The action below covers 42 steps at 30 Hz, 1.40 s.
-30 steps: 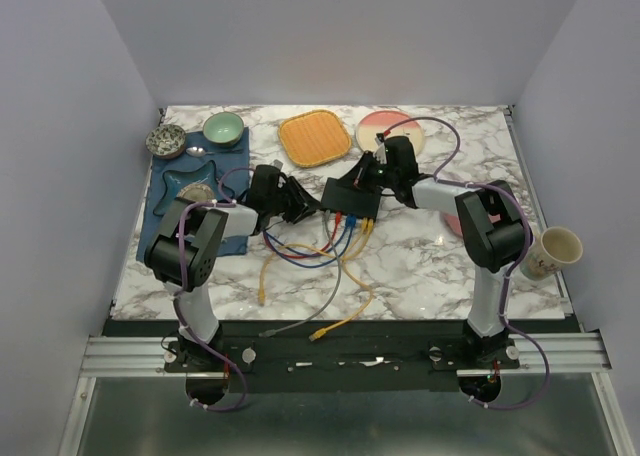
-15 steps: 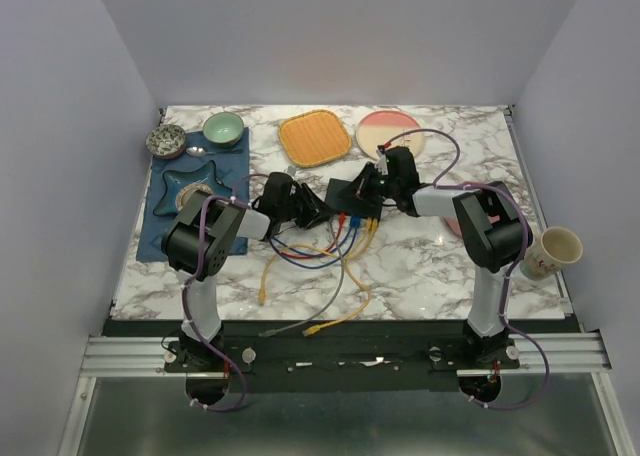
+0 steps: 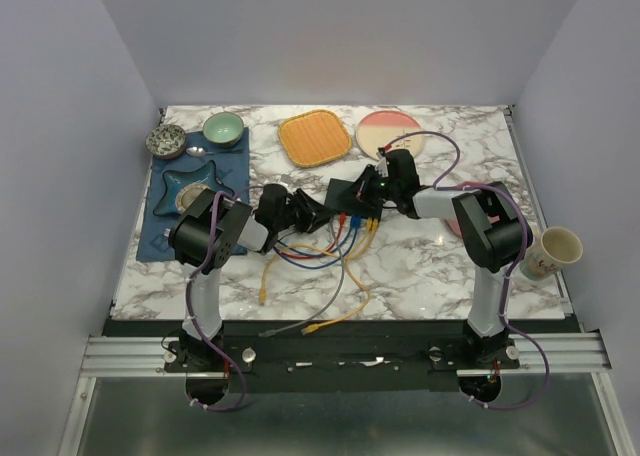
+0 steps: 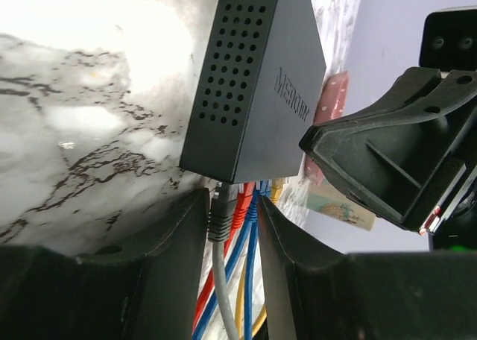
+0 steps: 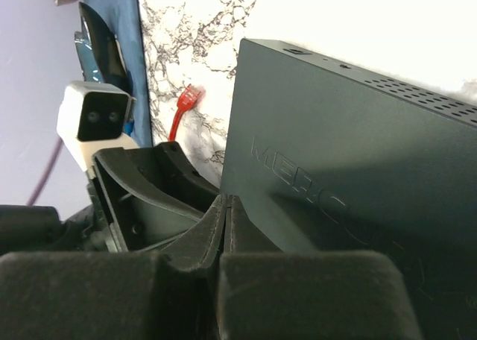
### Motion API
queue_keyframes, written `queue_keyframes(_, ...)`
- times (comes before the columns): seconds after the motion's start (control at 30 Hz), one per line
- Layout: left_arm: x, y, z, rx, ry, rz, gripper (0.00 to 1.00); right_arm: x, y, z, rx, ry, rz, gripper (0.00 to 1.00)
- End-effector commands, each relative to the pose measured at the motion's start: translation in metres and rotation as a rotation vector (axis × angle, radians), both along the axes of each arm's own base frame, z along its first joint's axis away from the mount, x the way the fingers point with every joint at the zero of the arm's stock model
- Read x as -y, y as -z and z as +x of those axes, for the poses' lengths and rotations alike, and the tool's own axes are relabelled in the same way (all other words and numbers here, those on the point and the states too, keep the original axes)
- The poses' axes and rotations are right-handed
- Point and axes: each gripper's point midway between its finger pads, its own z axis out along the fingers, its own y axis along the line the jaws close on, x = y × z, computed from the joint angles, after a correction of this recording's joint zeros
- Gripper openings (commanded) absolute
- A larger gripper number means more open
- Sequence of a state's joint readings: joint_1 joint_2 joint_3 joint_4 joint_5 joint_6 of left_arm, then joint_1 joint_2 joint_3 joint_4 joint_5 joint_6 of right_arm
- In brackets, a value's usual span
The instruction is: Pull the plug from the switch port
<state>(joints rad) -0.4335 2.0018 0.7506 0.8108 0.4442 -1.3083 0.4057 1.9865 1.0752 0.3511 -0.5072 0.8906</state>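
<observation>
Marble-patterned table [image 3: 430, 266], seen from above, with both arms reaching to its middle. We see the switch [image 3: 350, 194], a thin dark box, lying mid-table, with coloured cables [image 3: 335, 244] leaving its near edge. Our left gripper [image 4: 232, 200] straddles the grey plug [image 4: 220, 221] at its socket, fingers partly apart; we cannot tell whether they bite. Our right gripper [image 5: 225, 209], fingers pressed together, rests on the switch's lid. We judge the box light and apt to slide, and the plug stiff and latched. Take the plug by its moulded body, since the cables are limp.
</observation>
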Motion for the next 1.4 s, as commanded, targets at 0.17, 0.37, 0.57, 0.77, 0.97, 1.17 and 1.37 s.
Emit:
queue_keyframes(0.17, 0.0, -0.002, -0.006, -0.003, -0.003, -0.098, 0.47, -0.002, -0.013, 0.01, 0.03, 0.011, 0.021, 0.05)
queue_keyframes(0.37, -0.011, 0.003, -0.002, -0.019, -0.054, -0.115, 0.47, -0.001, 0.004, 0.01, -0.018, 0.015, -0.01, 0.02)
queue_keyframes(0.57, -0.012, 0.007, 0.001, -0.045, -0.074, -0.153, 0.46, 0.001, 0.025, 0.007, -0.082, 0.019, -0.042, 0.01)
queue_keyframes(0.77, -0.015, 0.013, 0.003, -0.068, -0.093, -0.139, 0.42, 0.005, 0.04, 0.004, -0.126, 0.027, -0.075, 0.01)
queue_keyframes(0.97, -0.014, 0.016, 0.003, -0.075, -0.087, -0.13, 0.39, 0.007, 0.045, 0.002, -0.137, 0.03, -0.083, 0.01)
queue_keyframes(1.17, -0.013, 0.018, 0.003, -0.081, -0.086, -0.132, 0.39, 0.007, 0.047, 0.001, -0.143, 0.032, -0.087, 0.01)
queue_keyframes(1.37, -0.011, 0.01, 0.007, -0.086, -0.11, -0.104, 0.39, 0.007, 0.047, 0.002, -0.146, 0.036, -0.086, 0.01)
